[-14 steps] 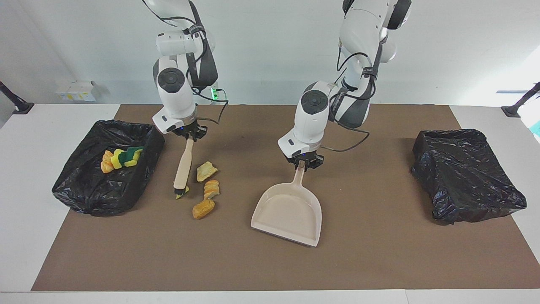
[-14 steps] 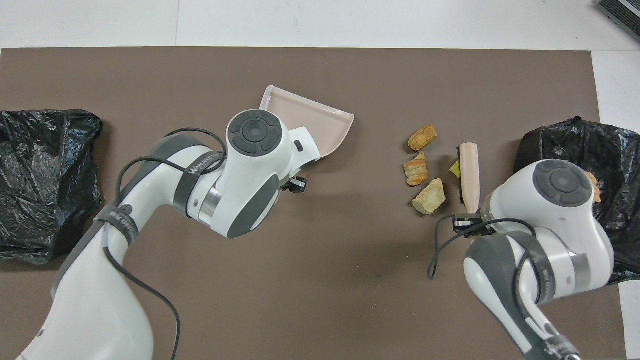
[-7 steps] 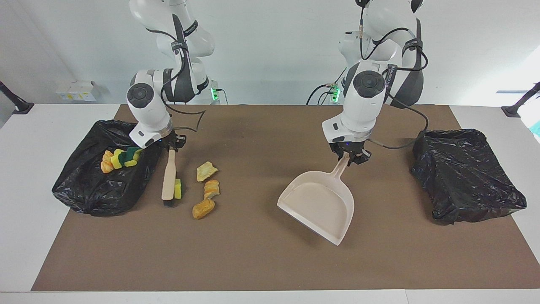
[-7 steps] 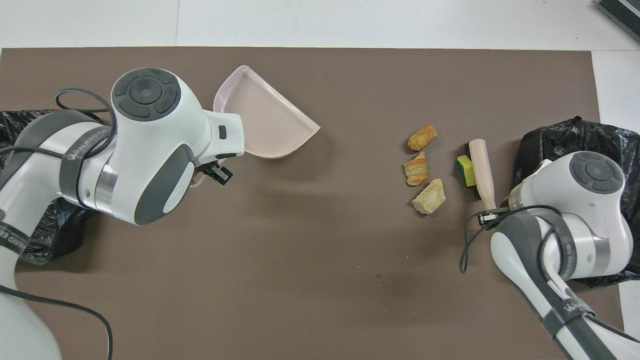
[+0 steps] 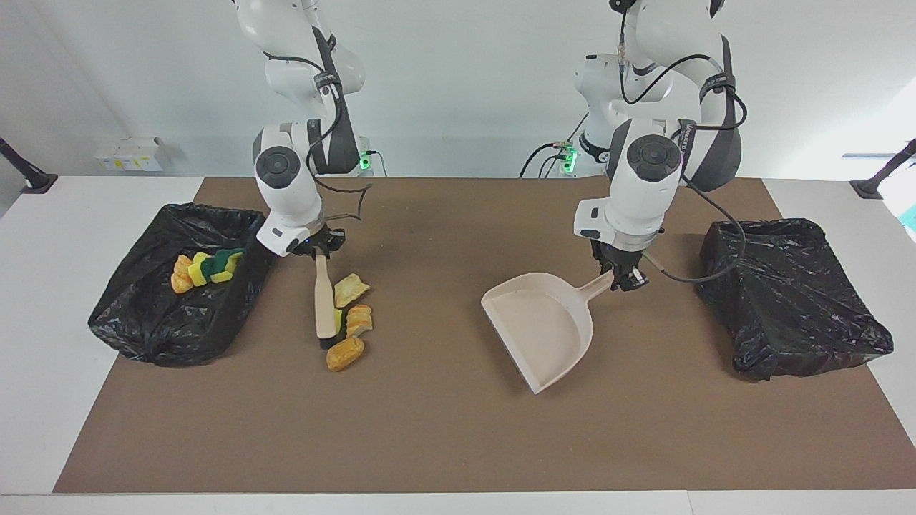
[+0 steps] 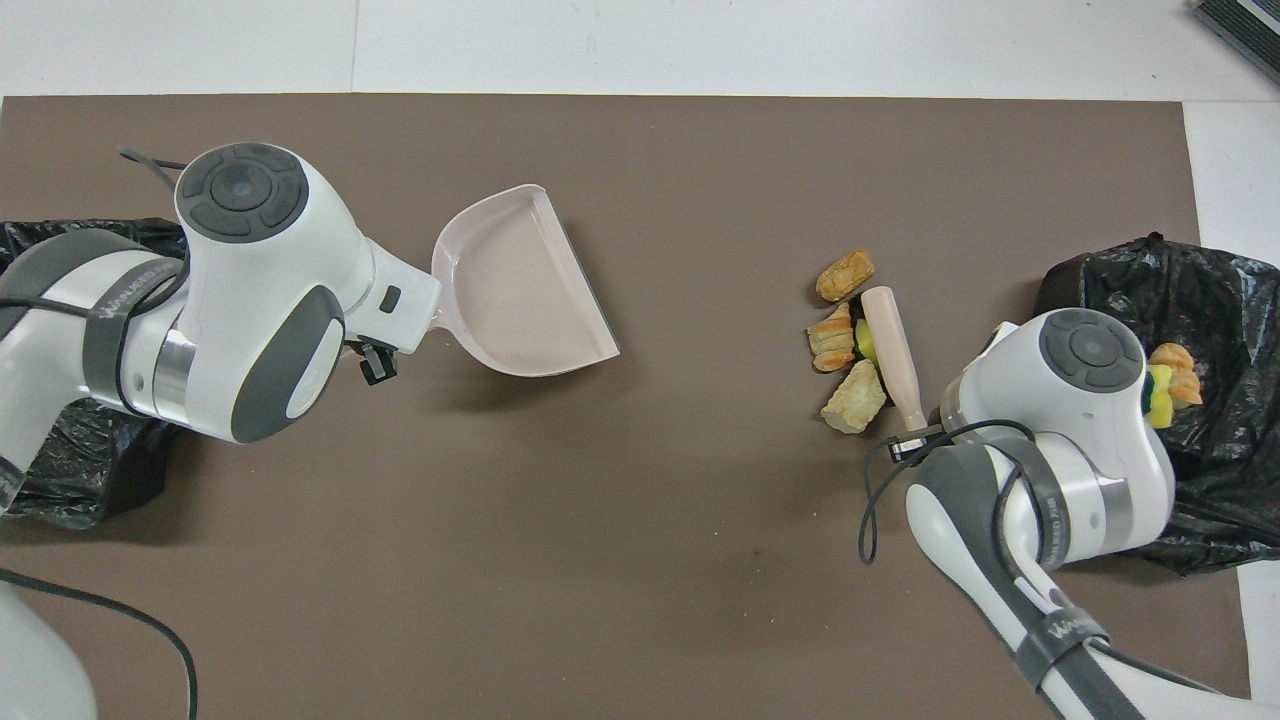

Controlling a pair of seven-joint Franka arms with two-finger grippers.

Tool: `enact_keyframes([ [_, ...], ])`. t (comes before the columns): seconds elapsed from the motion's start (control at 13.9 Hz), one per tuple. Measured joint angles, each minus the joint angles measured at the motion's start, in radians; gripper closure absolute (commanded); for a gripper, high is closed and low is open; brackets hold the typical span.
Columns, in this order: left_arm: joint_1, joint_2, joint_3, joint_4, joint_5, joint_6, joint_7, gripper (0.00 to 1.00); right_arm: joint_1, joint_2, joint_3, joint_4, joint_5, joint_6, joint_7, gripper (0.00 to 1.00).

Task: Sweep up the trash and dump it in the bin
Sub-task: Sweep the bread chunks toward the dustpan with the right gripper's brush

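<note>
My right gripper [image 5: 320, 252] is shut on the handle of the beige brush [image 5: 325, 304], whose head rests on the brown mat. Beside the brush lie three orange-tan trash pieces [image 5: 351, 289] [image 5: 358, 320] [image 5: 345, 353], with a yellow-green sponge bit [image 6: 865, 342] pressed between brush and pieces. A black-lined bin [image 5: 143, 322] at the right arm's end holds more trash [image 5: 207, 266]. My left gripper [image 5: 621, 277] is shut on the handle of the beige dustpan [image 5: 544, 325], which hangs tilted over the mat's middle, its mouth turned toward the trash.
A second black-lined bin [image 5: 791, 293] stands at the left arm's end of the mat. Bare brown mat [image 6: 700, 480] stretches between the dustpan and the trash pieces. White table surrounds the mat.
The right gripper swung the brush toward the loose pieces, pushing the sponge bit against them. The left gripper turned the dustpan so its mouth faces the trash.
</note>
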Motion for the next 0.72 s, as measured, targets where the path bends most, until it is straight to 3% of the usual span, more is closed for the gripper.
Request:
enact_keyframes([
  [0.36, 0.0, -0.089, -0.004, -0.19, 0.0, 0.136, 0.035, 1.0, 0.055, 0.011, 0.001, 0.014, 0.083, 0.0, 0.0, 1.0],
  [0.72, -0.002, -0.11, -0.008, -0.274, 0.0, 0.193, 0.033, 1.0, 0.139, 0.039, 0.002, 0.028, 0.194, 0.028, 0.005, 1.0],
])
